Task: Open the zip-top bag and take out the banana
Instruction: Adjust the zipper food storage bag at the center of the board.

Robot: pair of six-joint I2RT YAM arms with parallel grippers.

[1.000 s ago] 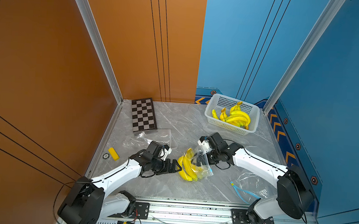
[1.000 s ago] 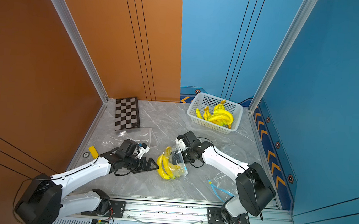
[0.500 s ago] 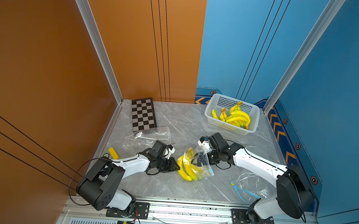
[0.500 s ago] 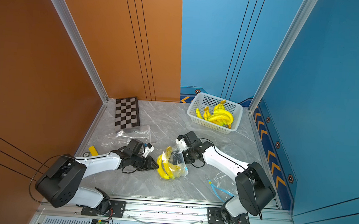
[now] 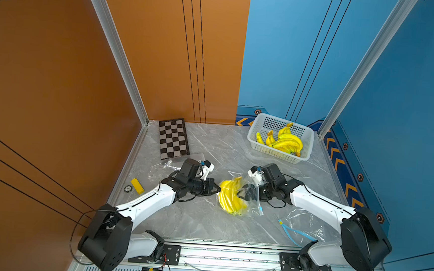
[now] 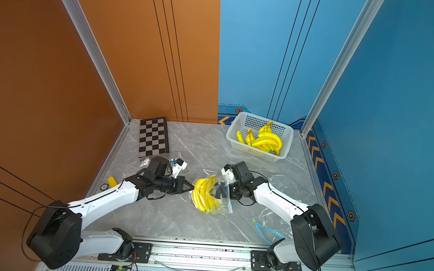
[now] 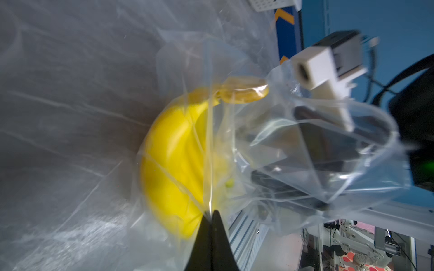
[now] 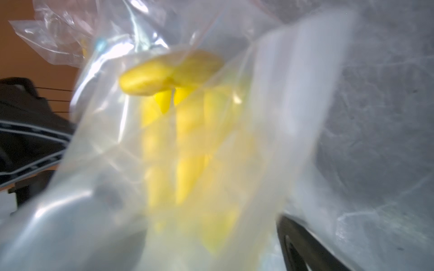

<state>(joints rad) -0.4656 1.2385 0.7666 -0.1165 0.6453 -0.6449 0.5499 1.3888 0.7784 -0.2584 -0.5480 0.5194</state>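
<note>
Left gripper (image 5: pixel 218 190): clamped shut on a fold of the zip-top bag (image 5: pixel 254 205), at the end away from the zip, film creased straight out from the closed tips in the left wrist view. Right gripper (image 5: pixel 247 192): opposite, reaching in through the bag's mouth, jaws spread wide inside the plastic, closed on nothing visible. Mouth already open, by the look of it, so first half of the task seemingly done. Second half left: banana (image 5: pixel 228 197), a yellow bunch, wholly inside the film, lying between the two grippers, just beside the left tips and just ahead of the right ones. Blue slider (image 5: pixel 260 212) near the right gripper, on the side toward the arm bases. Against a second ago: left jaws wide apart then and short of the bag, now closed and up against it; right gripper, bag and banana in much the same place
</note>
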